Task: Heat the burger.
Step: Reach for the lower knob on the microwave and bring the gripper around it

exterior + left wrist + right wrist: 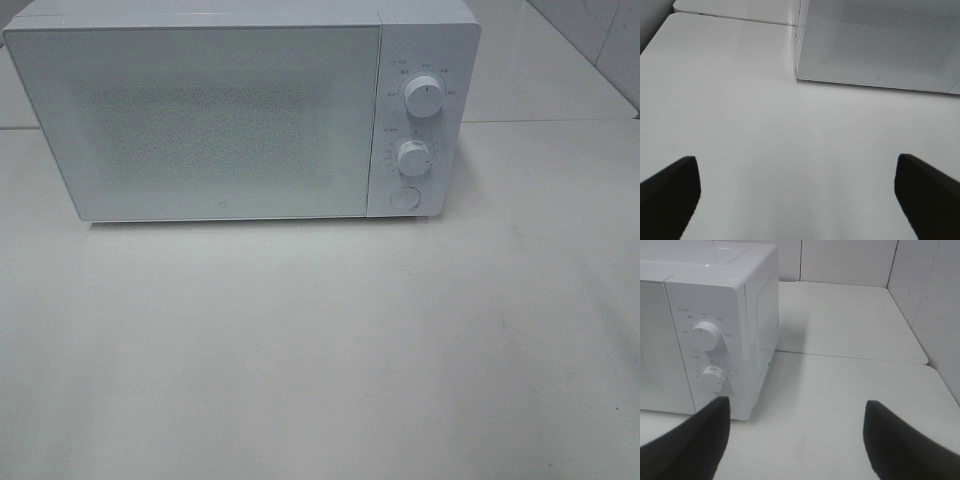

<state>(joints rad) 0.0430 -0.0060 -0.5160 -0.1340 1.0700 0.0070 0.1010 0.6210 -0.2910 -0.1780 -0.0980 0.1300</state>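
Observation:
The burger is not in view in any frame. A white microwave stands at the back of the table with its door shut; its frosted door hides the inside. It has two knobs and a round button on its right panel. The microwave also shows in the left wrist view and in the right wrist view. My left gripper is open and empty above the bare table, in front of the microwave's left corner. My right gripper is open and empty, to the right of the control panel. Neither gripper shows in the high view.
The white table spreads in front of the microwave. A seam between two tabletops runs behind it. White walls close the right and back sides.

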